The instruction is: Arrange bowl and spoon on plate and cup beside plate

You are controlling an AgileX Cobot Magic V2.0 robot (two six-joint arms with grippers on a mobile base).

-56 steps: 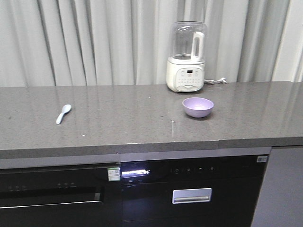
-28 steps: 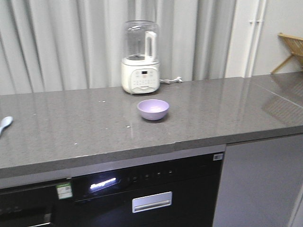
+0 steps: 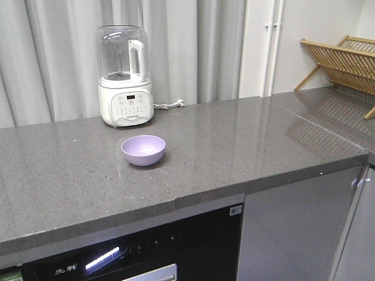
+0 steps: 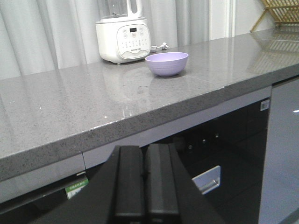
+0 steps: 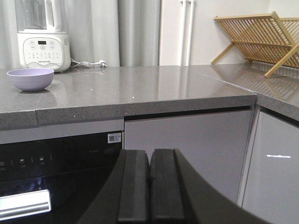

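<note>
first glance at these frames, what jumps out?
A small lavender plastic bowl sits on the grey speckled stone counter, just in front of a white blender with a clear jar by the curtain. A slatted wooden dish rack stands at the far right. The left gripper and right gripper are shut, holding nothing.

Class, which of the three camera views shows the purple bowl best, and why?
The exterior front-facing view: it looks down on the bowl, showing the whole rim and the inside. The left wrist view shows it lower, mostly side-on. The right wrist view shows it side-on near the left edge.
</note>
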